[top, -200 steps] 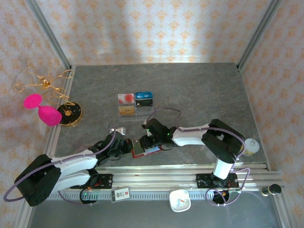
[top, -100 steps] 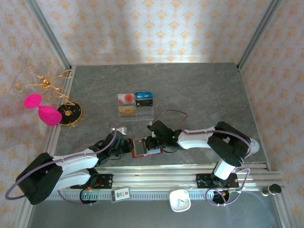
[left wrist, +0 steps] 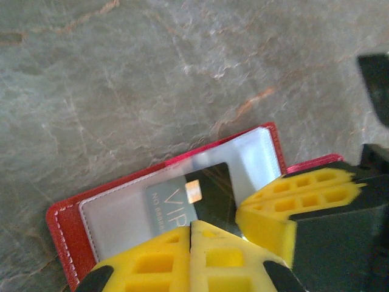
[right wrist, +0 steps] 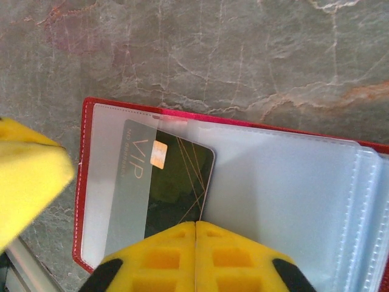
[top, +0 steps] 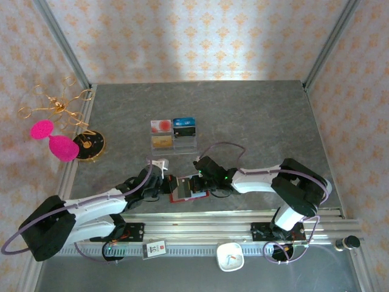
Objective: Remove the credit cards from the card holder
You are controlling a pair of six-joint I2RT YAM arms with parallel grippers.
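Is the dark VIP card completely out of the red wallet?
No, part of the card lies under the pale sleeve of the wallet.

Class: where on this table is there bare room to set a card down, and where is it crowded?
Bare: the far strip between the acrylic stand and the back wall, and the right side beyond it. Crowded: near centre, where left gripper and right gripper meet over the card holder.

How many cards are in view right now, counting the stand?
4. A dark VIP card sits partly out of the red card holder's sleeve; a red-and-white card, blue card and gold card are on the acrylic stand. More may hide in other sleeves.
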